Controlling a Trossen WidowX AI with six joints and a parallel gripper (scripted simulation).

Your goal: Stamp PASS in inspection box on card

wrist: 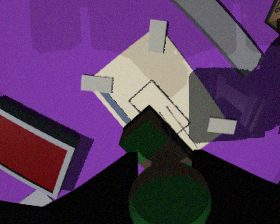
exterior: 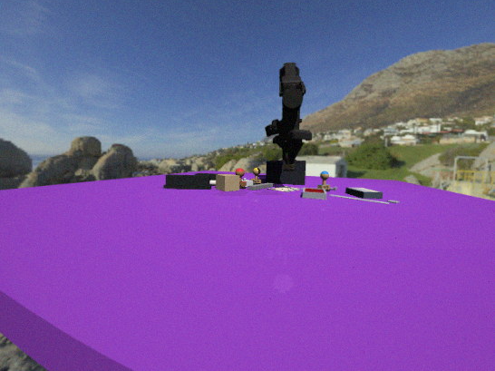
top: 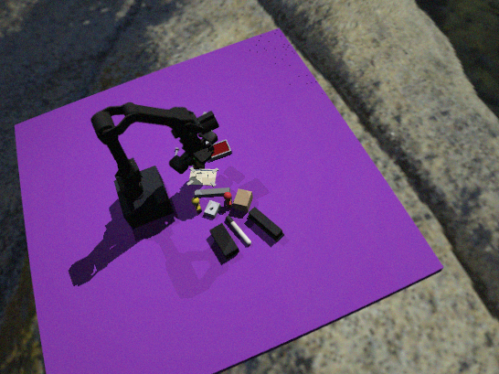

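Observation:
My gripper (top: 199, 162) (exterior: 288, 164) (wrist: 164, 161) points down and is shut on a stamp with a green knob (wrist: 170, 200). The stamp's block (wrist: 145, 137) also has a green patch on top; its underside is hidden. It is held above the lower edge of the cream card (top: 209, 177) (exterior: 282, 189) (wrist: 142, 65), clear of it. The card lies flat, with grey tabs on its corners. The thin-lined inspection box (wrist: 171, 101) shows in the wrist view, its lower part hidden behind the stamp. The open red ink pad (top: 221, 148) (exterior: 314, 193) (wrist: 32, 152) lies beside the card.
Stamps with a red knob (top: 228, 196) (exterior: 239, 171), a yellow knob (top: 196, 200) (exterior: 257, 171) and a blue knob (exterior: 325, 174) stand nearby. A grey bar (top: 212, 193) (wrist: 220, 32) lies beside the card. A tan block (top: 242, 202) (exterior: 228, 182), dark blocks (top: 224, 242) and a white marker (top: 240, 233) lie beyond.

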